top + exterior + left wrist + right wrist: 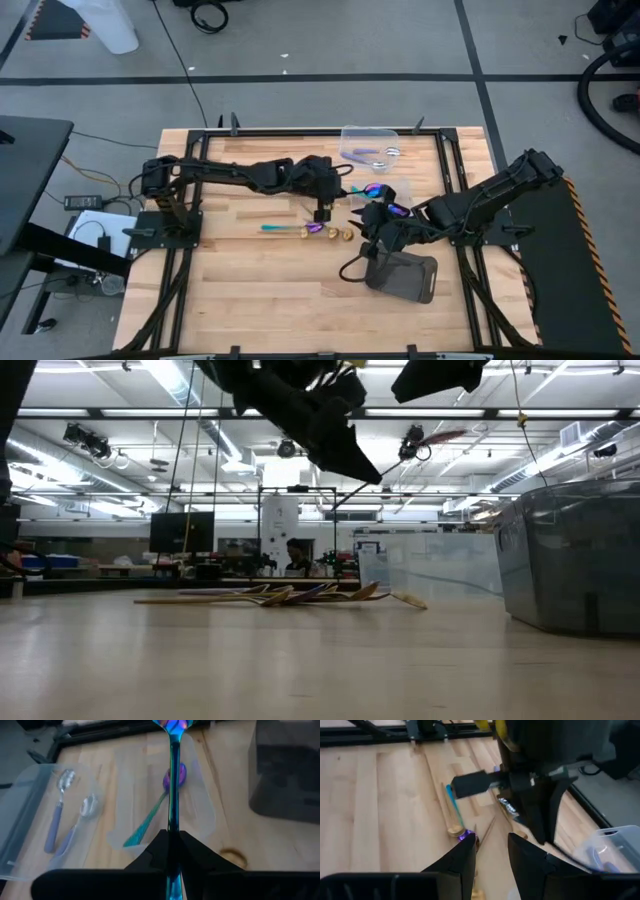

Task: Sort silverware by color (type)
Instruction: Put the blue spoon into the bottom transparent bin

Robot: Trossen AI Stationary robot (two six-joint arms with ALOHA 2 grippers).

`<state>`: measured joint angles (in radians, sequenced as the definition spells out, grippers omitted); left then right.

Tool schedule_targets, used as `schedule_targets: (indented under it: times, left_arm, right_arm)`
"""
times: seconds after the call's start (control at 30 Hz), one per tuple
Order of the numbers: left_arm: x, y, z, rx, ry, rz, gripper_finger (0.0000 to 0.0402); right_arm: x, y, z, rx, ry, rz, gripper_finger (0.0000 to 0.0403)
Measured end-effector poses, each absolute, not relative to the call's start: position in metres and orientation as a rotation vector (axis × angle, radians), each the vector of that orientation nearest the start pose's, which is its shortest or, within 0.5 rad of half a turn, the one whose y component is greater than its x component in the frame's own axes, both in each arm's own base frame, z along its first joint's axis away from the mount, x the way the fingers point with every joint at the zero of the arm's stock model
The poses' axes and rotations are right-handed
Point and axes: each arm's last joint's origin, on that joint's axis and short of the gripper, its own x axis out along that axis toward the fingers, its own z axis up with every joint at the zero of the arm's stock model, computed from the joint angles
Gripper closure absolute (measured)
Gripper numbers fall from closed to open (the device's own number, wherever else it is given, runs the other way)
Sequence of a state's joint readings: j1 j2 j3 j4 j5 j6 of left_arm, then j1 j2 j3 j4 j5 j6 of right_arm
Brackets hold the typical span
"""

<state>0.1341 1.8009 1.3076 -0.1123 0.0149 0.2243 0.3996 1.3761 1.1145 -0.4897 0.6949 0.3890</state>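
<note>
My left gripper is shut on an iridescent spoon, lifted at mid-table. Beneath it stands a clear tub with one iridescent spoon lying in it. Beside that, a second clear tub holds two lilac-handled spoons. More silverware, teal, iridescent and gold, lies in a loose heap on the wood. My right gripper hovers open near that heap, with nothing between its fingers. My left gripper pinches the iridescent spoon's handle between its two fingers. The fingers lie along the handle and point toward the table's right side, slanting down. The spoon sticks out ahead of the fingertips, bowl foremost, lifted clear above the tub.
A dark grey tray lies near the front edge, right of centre, close under my right arm. A black frame borders the wooden table. Bare wood stretches to the left of the heap and toward the front.
</note>
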Motion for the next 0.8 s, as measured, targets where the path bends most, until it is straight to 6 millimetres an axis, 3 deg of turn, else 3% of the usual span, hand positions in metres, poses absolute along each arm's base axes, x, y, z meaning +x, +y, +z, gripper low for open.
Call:
schedule_targets:
  times: [0.3, 0.6, 0.8]
  left_arm:
    - [0.422, 0.058, 0.234, 0.186, 0.786, 0.016, 0.0367]
    - [0.419, 0.056, 0.238, 0.109, 0.795, 0.044, 0.0367]
    - [0.419, 0.049, 0.239, 0.054, 0.794, 0.054, 0.0367]
  right_arm:
    - [0.259, 0.09, 0.291, -0.107, 0.663, -0.46, 0.0279]
    - [0.266, 0.088, 0.264, -0.605, 0.906, -0.37, 0.0279]
    - [0.282, 0.09, 0.238, -0.943, 0.989, -0.454, 0.0281]
